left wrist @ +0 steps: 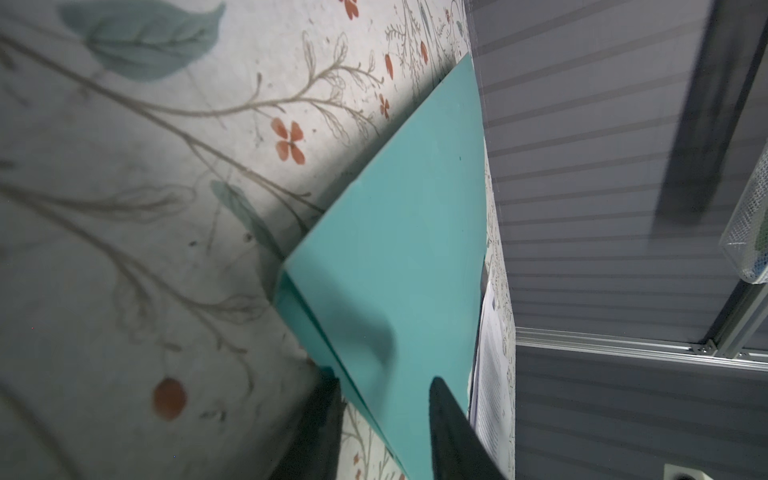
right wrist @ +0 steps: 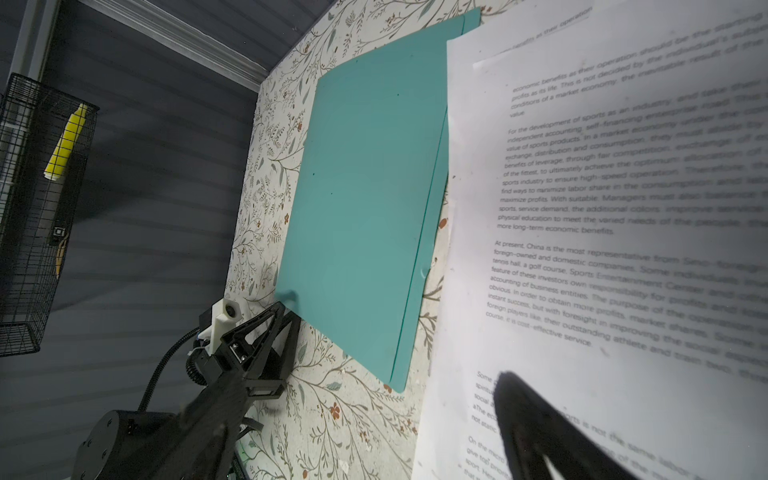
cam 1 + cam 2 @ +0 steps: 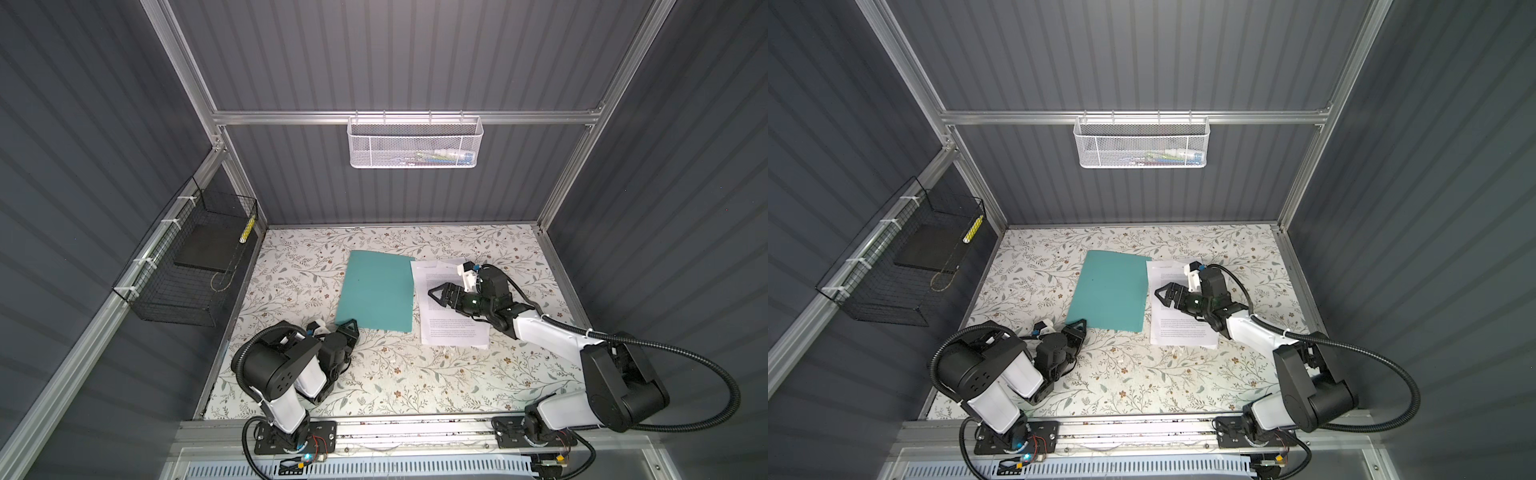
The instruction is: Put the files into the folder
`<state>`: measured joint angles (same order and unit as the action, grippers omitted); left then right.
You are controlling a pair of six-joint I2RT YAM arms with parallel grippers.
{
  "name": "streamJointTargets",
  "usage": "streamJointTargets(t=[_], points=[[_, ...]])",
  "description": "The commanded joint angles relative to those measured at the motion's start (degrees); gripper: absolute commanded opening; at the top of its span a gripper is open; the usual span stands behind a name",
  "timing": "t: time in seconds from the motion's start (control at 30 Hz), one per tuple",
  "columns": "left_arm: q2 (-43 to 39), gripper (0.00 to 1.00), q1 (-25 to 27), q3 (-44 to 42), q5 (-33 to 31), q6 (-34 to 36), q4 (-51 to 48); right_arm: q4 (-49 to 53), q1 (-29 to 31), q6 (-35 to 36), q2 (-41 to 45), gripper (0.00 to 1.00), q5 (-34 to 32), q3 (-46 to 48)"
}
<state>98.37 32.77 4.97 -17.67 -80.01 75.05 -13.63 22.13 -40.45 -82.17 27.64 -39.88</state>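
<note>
Where the floral table (image 3: 415, 374) fills the lower half of both top views, the folder (image 3: 376, 293) lies closed and nearly flat at its middle, with a short edge toward the arms' bases. The files (image 3: 451, 332), a small stack of white printed sheets, lie just beside it on the right; their far left corner overlaps the folder's right edge.

The left gripper (image 3: 349, 326) sits low at the folder's near left corner with its jaws partly apart. In the left wrist view one finger (image 1: 449, 424) lies over the top cover and the other is beside the folder's edge. The cover's corner stands slightly off the leaf beneath. Whether either finger presses the cover cannot be told.

The right gripper (image 3: 433, 293) is poised over the files with its jaws spread wide, holding nothing. Contact with the paper cannot be told.

A black wire basket (image 3: 187, 266) hangs on the left wall.
</note>
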Motion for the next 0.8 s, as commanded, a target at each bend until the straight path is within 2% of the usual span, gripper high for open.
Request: streamJointTargets(t=[0.0,0.27,0.57,0.77], points=[[1.20,0.36,-0.91,1.22,2.32,0.35,0.52,0.27,0.19,0.98,0.78,0.95,-0.36,-0.07],[-2.01,0.36,-2.06,1.71,3.43,0.91,-3.82,0.27,0.19,0.98,0.70,0.95,-0.56,-0.22],[-12.50,0.37,-2.79,2.84,2.40,3.76,-19.67,-0.17,0.15,0.81,0.00,0.95,-0.48,-0.32],[-14.92,0.37,-4.56,5.17,4.06,6.64,-24.07,0.00,0.15,0.88,-0.10,0.95,-0.47,-0.46]])
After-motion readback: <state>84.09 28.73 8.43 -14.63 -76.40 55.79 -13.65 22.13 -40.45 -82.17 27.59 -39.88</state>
